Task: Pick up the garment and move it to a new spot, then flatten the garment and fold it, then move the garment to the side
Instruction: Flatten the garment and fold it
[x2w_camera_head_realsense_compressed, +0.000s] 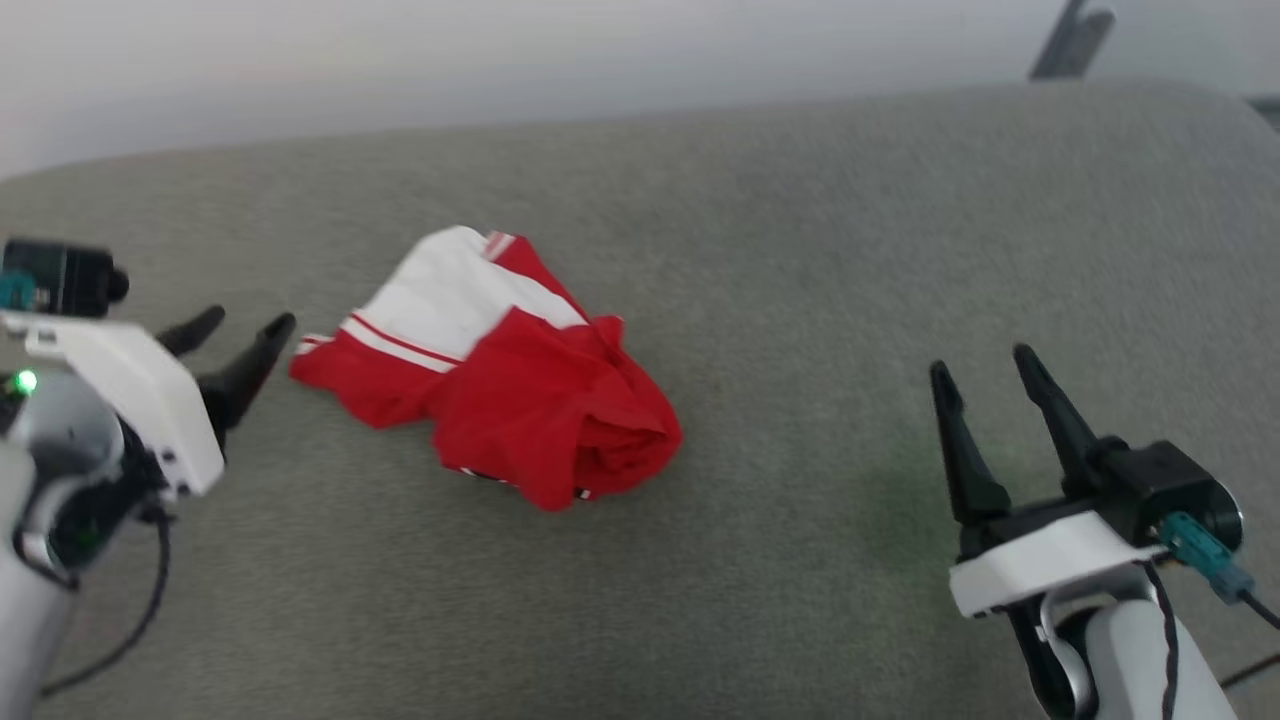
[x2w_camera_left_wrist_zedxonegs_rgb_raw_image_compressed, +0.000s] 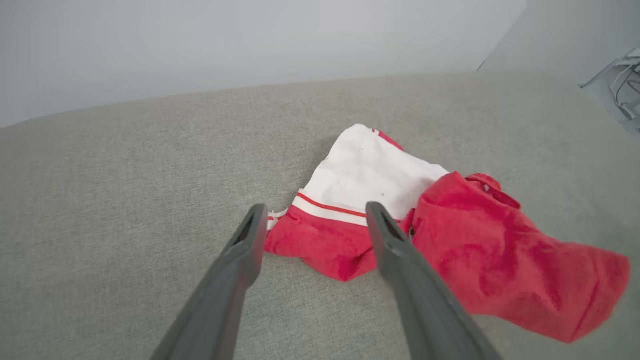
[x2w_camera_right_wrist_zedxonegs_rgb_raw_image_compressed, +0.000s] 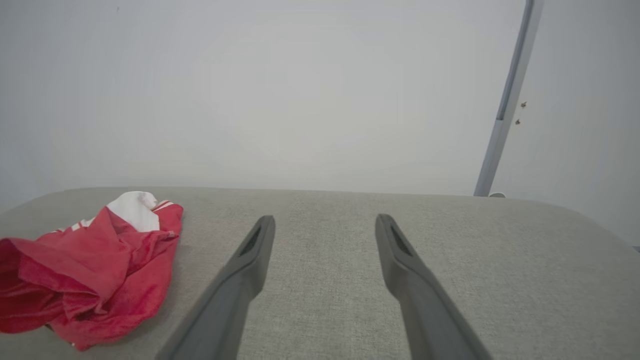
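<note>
Your left gripper (x2w_camera_head_realsense_compressed: 250, 320) stands with its two dark fingers spread wide and nothing between them. It sits at the left of the scene, its tips pointing right toward the garment (x2w_camera_head_realsense_compressed: 540, 400) and hovering just beside the garment's left hem. The nearer tip does not touch the cloth. In the left wrist view the fingers frame the striped edge of the garment, with no fabric caught between them. Your right gripper (x2w_camera_head_realsense_compressed: 980, 360) is likewise spread wide and holds nothing. It sits at the near right, fingers pointing away from you, well apart from the garment, with bare upholstery ahead of it. The garment lies crumpled in a heap left of centre on the grey fabric surface (x2w_camera_head_realsense_compressed: 800, 250). Its white sleeve panel with red-and-white striped trim faces up on the far left side, and the red body is bunched into folds on the near right side. Beyond the surface's far edge stands a pale wall (x2w_camera_right_wrist_zedxonegs_rgb_raw_image_compressed: 300, 100), with a grey upright bar (x2w_camera_right_wrist_zedxonegs_rgb_raw_image_compressed: 507, 100) at the far right.
</note>
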